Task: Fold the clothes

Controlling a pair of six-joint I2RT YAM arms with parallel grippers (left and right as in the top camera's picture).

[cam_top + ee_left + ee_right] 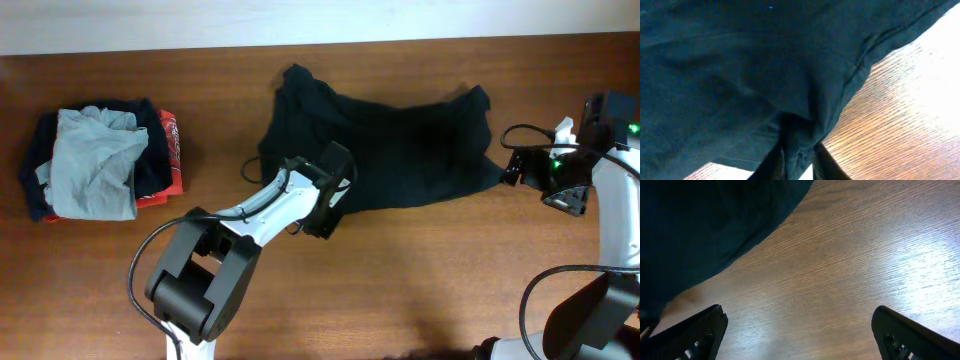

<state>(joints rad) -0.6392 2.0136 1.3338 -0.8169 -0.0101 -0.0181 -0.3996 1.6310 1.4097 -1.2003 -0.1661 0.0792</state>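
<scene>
left gripper (330, 196) pinched shut on a fold of the one black t-shirt (400, 150); right gripper (513, 168) spread wide, holding nothing.
the t-shirt, soft and rumpled, lies across the middle of the wood-grain table (420, 290), its near hem bunched between the left fingers (828, 167). the right gripper hovers over bare wood just beside the shirt's right edge. far left, well apart, sits one heap of three garments: a crumpled grey garment (95, 160) on a navy garment (33, 170) and a red-orange garment (172, 150).
</scene>
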